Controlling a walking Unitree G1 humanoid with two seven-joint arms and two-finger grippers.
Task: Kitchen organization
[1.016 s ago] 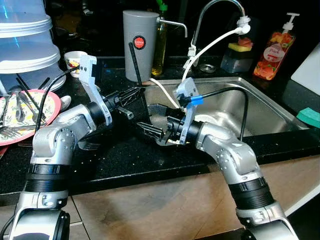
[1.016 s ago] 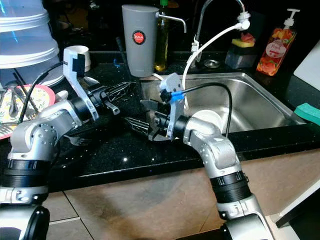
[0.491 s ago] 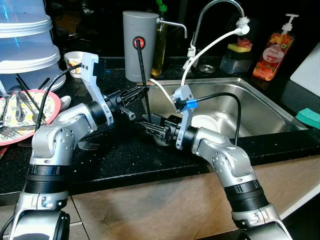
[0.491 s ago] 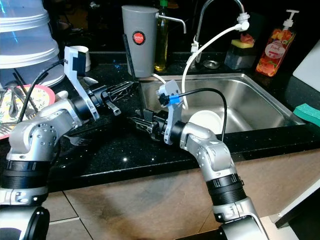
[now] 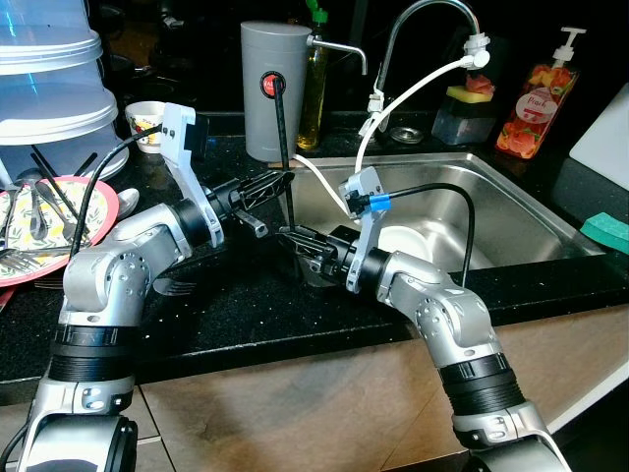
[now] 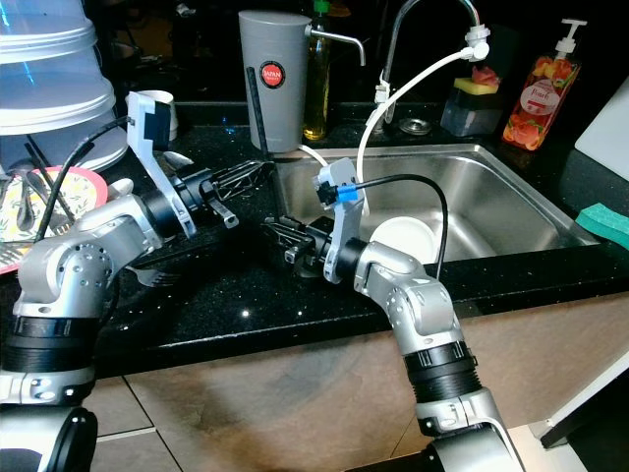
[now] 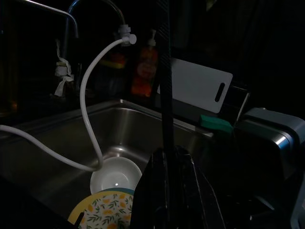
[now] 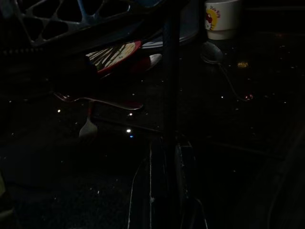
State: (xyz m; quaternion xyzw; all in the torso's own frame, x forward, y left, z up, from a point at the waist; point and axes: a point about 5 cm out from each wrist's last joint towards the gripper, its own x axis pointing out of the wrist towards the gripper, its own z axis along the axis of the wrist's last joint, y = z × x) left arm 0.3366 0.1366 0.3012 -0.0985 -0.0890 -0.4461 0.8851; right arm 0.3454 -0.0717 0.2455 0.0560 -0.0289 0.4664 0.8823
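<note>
Left eye view is showing both silver arms reaching over a black speckled stone countertop point(image 5: 246, 315) beside a stainless steel sink point(image 5: 511, 211), and the two grippers are meeting around one thin black stick-like utensil point(image 5: 284, 147) that is standing nearly upright near the sink's edge. Left gripper point(image 5: 278, 183) is coming in from nine o'clock, its fingers pressing together on the stick partway up the shaft, while the right gripper point(image 5: 295, 239) is coming from four o'clock and pinching the same stick lower down, close to the counter. Behind the stick, at twelve o'clock, a tall grey cylindrical canister with a red round label point(image 5: 272, 84) is standing on the counter, with a bottle of yellow oil point(image 5: 314, 93) just beside it at its three o'clock. A white round bowl point(image 5: 403, 239) is sitting in the sink basin under a curved chrome tap point(image 5: 423, 20) trailing a white hose point(image 5: 413, 93). At nine o'clock of the scene a red-rimmed patterned plate holding cutlery point(image 5: 44, 221) is lying on the counter, and a metal fork point(image 8: 90, 125) is lying flat on the dark stone near the arms
</note>
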